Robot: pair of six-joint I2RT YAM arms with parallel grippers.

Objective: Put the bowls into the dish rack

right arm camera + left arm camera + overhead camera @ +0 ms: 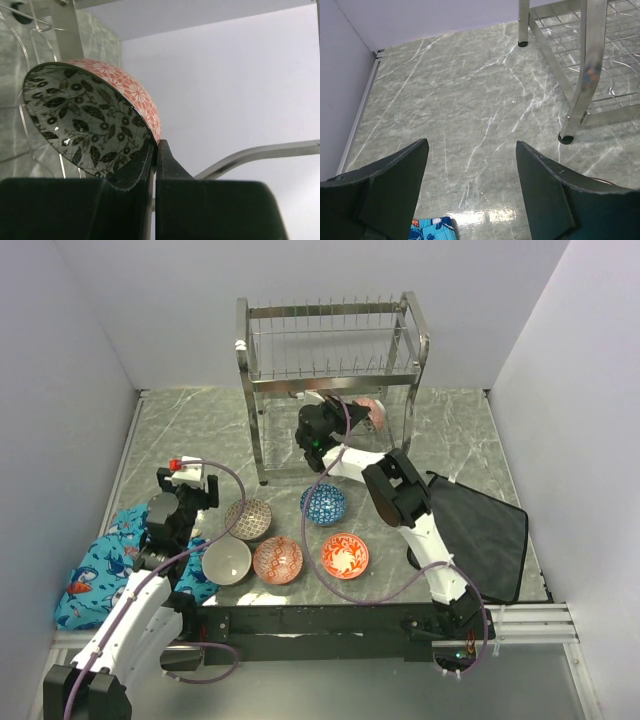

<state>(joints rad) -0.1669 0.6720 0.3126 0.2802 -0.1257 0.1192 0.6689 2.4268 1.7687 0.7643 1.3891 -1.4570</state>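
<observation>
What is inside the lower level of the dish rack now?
One bowl, dark leaf pattern inside, pink flowers outside, its rim pinched by the shut right gripper. Whether it rests on the dish rack is hidden by the gripper.

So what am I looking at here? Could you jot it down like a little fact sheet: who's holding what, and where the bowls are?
Right gripper: shut on the rim of the dark leaf-patterned bowl, reaching into the lower tier of the dish rack
Left gripper: open, empty, over the table
Bowls waiting on the table: blue bowl, brown-grey bowl, cream bowl, pink bowl, red-orange bowl
Rack's upper tier: no bowls visible
Also there: blue patterned cloth, black mat
</observation>
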